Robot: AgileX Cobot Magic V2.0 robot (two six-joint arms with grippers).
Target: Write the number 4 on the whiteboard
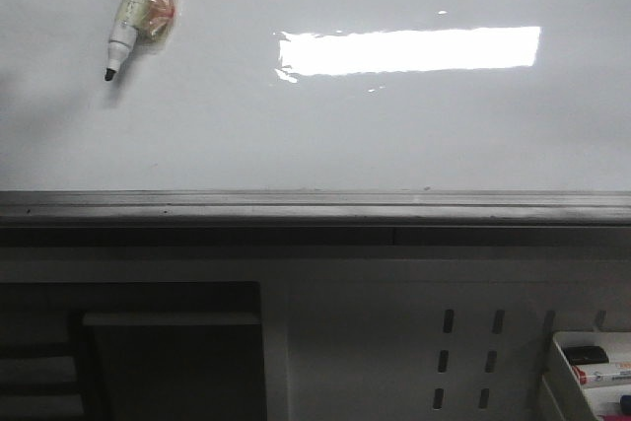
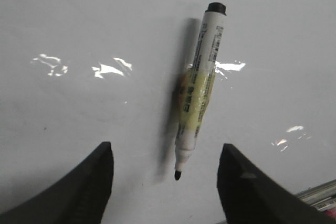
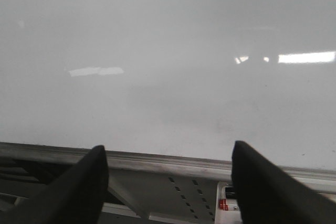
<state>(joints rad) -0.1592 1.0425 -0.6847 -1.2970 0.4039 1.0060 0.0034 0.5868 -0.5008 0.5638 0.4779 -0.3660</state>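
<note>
Left gripper spread wide over the whiteboard, marker lying between its fingers, untouched, right gripper wide, empty.

marker: rear end cut off by front view's top edge; label print unreadable

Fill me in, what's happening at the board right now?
Nothing is written yet: the whiteboard is blank. An uncapped black marker lies flat on it, toward the board's upper left in the front view. The left pincer hovers open over the marker without gripping it. The right pincer is open and empty near the board's lower rail.
</note>
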